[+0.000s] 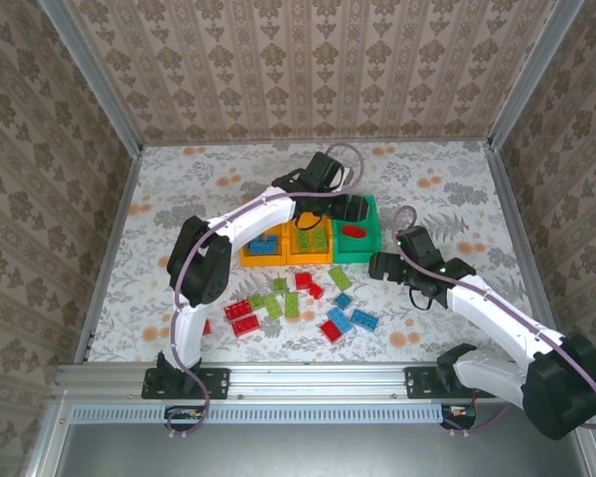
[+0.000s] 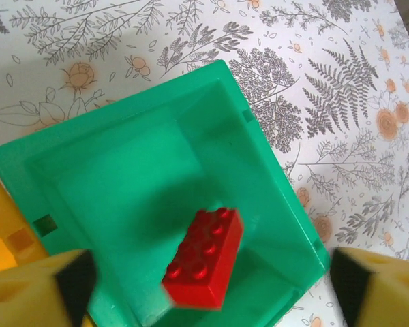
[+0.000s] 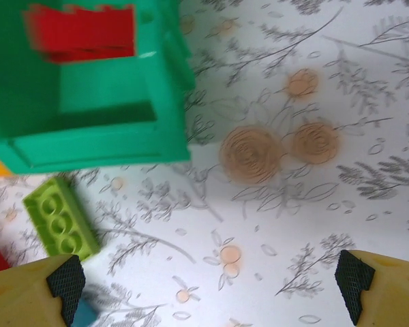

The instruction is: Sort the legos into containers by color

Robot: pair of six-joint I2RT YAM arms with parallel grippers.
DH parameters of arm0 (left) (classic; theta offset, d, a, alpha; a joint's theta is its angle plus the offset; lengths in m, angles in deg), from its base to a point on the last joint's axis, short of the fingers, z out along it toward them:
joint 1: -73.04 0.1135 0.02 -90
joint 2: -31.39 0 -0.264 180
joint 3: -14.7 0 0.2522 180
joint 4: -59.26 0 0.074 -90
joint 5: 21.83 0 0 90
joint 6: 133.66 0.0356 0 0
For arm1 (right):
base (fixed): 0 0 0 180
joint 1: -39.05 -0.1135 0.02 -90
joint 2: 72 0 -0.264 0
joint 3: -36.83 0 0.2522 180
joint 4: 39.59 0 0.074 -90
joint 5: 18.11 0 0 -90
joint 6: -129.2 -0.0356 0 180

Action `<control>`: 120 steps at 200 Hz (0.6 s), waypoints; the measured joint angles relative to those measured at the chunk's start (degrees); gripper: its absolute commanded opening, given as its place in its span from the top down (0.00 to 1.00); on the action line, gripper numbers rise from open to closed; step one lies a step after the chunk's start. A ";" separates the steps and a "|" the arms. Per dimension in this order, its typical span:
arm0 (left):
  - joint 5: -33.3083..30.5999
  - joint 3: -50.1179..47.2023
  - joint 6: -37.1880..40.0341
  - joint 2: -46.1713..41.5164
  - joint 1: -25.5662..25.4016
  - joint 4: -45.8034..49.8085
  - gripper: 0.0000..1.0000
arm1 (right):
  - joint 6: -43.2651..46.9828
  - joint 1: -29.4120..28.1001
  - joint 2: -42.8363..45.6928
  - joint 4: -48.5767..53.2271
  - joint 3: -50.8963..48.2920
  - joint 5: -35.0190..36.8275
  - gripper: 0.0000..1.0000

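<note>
Flowered tabletop (image 1: 179, 189) carries loose red, blue and green bricks (image 1: 298, 308) nearest the arms. Beyond, the right gripper (image 1: 380, 265) stands fingers apart beside the green bin (image 1: 356, 254). Above it the left gripper (image 1: 350, 209) gapes wide, a red brick (image 1: 354, 232) in the bin below.

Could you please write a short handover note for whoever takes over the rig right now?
Left gripper: fingers open, empty, above the green bin; a blurred red brick is within its walls.
Right gripper: fingers open, empty, over the table beside that bin.
Done: blue bricks in the left orange bin, lime bricks in the middle orange bin.
Left: about a dozen loose bricks of all three colors lie in front of the bins.
</note>
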 measured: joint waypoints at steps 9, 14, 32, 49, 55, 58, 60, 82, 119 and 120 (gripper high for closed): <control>-0.24 -0.24 -0.11 -0.13 0.00 -0.07 0.00 | -0.52 -1.81 0.11 0.63 0.00 0.07 0.02; -0.48 -0.52 -0.13 -0.37 0.00 -0.13 0.00 | -0.81 -2.75 0.20 1.07 0.00 0.07 0.02; -1.22 -3.28 -0.11 -2.29 0.00 -0.85 0.00 | -2.25 -6.64 0.83 3.50 -0.04 0.15 0.04; -1.99 -7.69 -0.11 -5.62 0.02 -1.97 0.00 | -3.43 -10.40 2.58 4.90 -0.68 0.28 0.06; -2.19 -9.53 -0.11 -7.17 0.04 -2.36 0.00 | -3.89 -11.63 3.37 5.57 -0.96 0.28 0.07; -2.21 -10.32 -0.11 -7.82 0.07 -2.60 0.00 | -4.26 -12.39 3.82 5.92 -1.16 0.28 0.07; -2.21 -10.93 -0.13 -8.44 0.11 -2.80 0.00 | -4.31 -12.70 4.02 6.10 -1.22 0.28 0.08; -2.19 -16.55 -0.15 -13.73 0.66 -4.81 0.00 | -6.19 -17.27 5.88 8.68 -2.19 0.42 0.10; -1.70 -24.46 -0.66 -19.69 2.89 -7.61 0.00 | -8.63 -25.31 5.77 12.20 -2.40 1.09 0.12; -1.70 -24.72 -0.66 -19.85 2.95 -7.67 0.00 | -8.66 -25.44 5.70 12.24 -2.40 1.14 0.12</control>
